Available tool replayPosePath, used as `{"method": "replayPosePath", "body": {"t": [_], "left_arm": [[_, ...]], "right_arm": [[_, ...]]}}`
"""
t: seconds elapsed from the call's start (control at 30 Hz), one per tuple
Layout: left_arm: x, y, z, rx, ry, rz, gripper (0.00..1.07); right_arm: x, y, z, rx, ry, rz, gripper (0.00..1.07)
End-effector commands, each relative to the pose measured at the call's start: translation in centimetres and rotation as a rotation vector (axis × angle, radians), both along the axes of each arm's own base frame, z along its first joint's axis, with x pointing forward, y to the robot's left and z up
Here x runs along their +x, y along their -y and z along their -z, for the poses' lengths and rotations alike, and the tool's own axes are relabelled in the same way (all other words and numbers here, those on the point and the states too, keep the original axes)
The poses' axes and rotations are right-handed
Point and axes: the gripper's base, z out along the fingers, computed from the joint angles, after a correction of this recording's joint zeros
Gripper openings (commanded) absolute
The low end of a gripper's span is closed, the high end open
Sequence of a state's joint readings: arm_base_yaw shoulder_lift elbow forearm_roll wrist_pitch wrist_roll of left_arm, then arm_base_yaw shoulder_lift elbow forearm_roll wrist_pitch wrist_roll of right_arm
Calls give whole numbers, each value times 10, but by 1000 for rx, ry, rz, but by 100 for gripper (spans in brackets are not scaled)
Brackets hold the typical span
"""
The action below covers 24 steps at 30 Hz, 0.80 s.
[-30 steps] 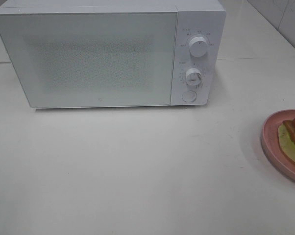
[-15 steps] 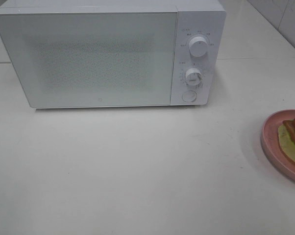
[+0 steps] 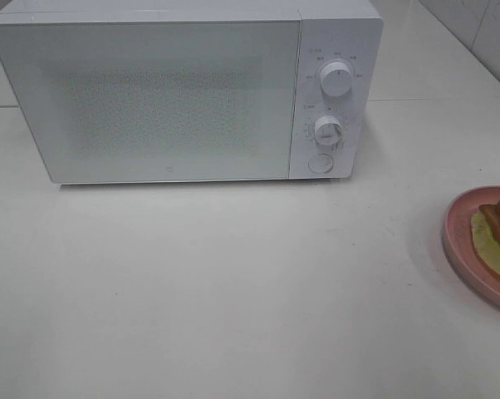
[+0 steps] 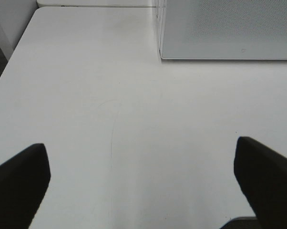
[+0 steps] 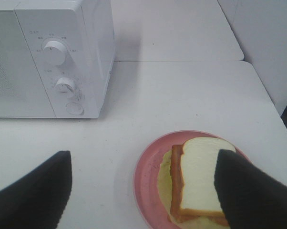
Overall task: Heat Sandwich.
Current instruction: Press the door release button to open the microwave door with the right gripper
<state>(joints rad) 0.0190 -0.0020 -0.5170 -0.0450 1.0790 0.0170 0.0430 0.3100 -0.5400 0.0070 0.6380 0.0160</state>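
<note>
The sandwich [image 5: 196, 183], white bread over reddish meat and pale filling, lies on a round pink plate [image 5: 146, 179] at the table's right edge; in the high view only part of the sandwich [image 3: 499, 237] and the plate [image 3: 459, 241] shows. A white microwave [image 3: 150, 100] stands at the back with its door closed. My right gripper [image 5: 143, 191] hangs open above the plate, one finger over the sandwich's right side, the other over bare table. Over bare table in front of the microwave [image 4: 224, 28], my left gripper [image 4: 141, 186] is open and empty. Neither arm shows in the high view.
Two dials [image 3: 336, 79] and a round button [image 3: 320, 163] sit on the microwave's right panel. A white wall [image 5: 262, 43] rises beyond the table's right end. The table edge [image 4: 10, 62] drops off on the left side.
</note>
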Motion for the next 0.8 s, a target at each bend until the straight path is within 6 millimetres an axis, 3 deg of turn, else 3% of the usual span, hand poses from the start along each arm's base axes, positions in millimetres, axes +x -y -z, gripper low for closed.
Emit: {"method": "replayPosePath", "body": {"t": [0.03,0.17,0.8], "left_arm": [[1,0,0,-3,7,3,100],[1,0,0,-3,7,3,100],[1,0,0,-3,7,3,100]], "right_arm": [[6,0,-2,15,23,10,78],[33,-1,0,13,-6,11,77],[120,-4,27,10,-72,15,76]]}}
